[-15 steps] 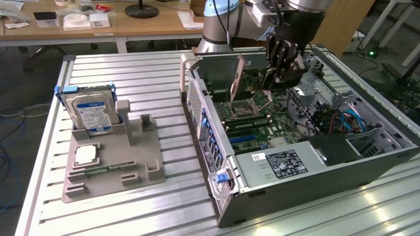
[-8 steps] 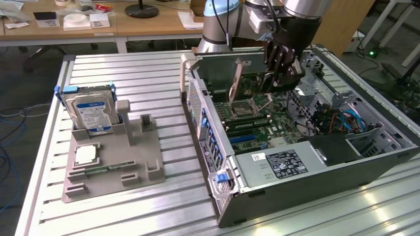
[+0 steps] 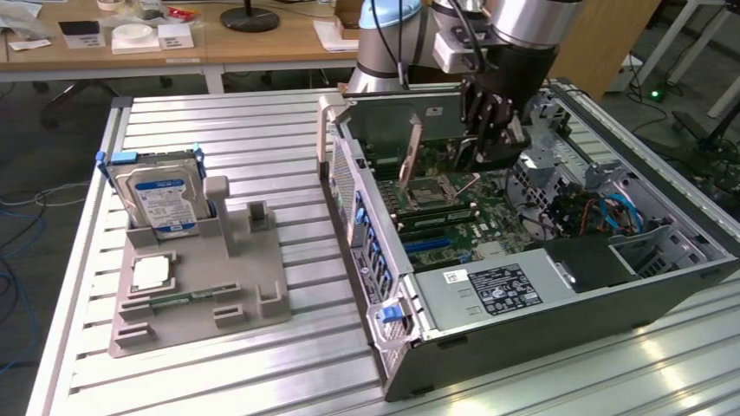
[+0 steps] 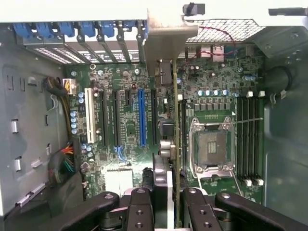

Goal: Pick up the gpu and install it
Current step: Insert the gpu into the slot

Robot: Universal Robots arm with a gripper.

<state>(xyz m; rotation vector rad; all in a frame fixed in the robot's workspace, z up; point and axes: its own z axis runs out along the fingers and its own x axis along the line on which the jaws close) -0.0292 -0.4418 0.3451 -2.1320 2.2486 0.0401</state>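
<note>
Gpu (image 4: 176,144): thin, stiff, probably light and fragile; gripper (image 4: 167,204) clenched on its upper edge, over motherboard (image 4: 125,125), bracket toward case (image 3: 555,338) rear wall.

Slotted table (image 3: 231,147) carries grey holder (image 3: 208,290) and open computer case (image 3: 543,334).

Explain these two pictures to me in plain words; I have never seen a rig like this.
This is a robot arm working over an open computer case on a ribbed metal table. The exterior view comes from a camera off the arm; the wrist view from one on its wrist, looking into the case at the motherboard. The pincer is shut on the gpu, a thin card seen edge-on, over the motherboard. Beside the case, toward the exterior view's left, a grey holder carries a hard drive with a blue label.
</note>
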